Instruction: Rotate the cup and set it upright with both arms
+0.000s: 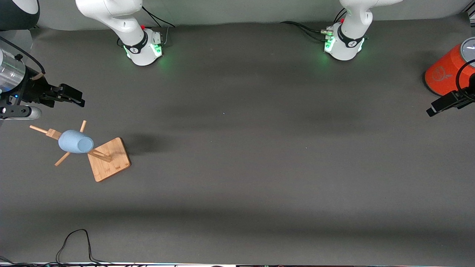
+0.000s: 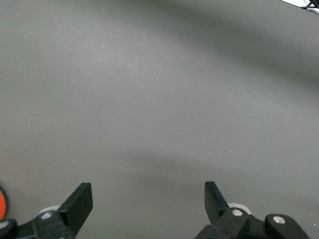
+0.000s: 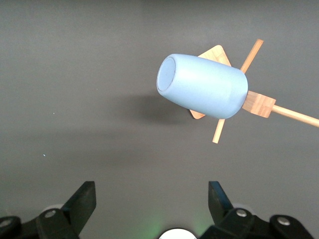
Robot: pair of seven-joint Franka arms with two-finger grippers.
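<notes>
The light-blue cup (image 1: 76, 141) hangs sideways on a peg of a wooden rack with a square base (image 1: 110, 159), at the right arm's end of the table. In the right wrist view the cup (image 3: 204, 92) lies on its side, flat bottom showing, mouth on the rack's post (image 3: 260, 104). My right gripper (image 1: 78, 100) is open and empty, in the air beside the rack, apart from the cup; its jaws stand wide in its wrist view (image 3: 152, 199). My left gripper (image 1: 433, 110) is open and empty over bare mat at the left arm's end (image 2: 148, 199).
A large orange cylinder with a grey top (image 1: 448, 72) stands at the left arm's end, close to the left gripper. The rack's thin pegs (image 1: 62, 158) stick out sideways. A black cable (image 1: 74, 237) loops at the table edge nearest the front camera.
</notes>
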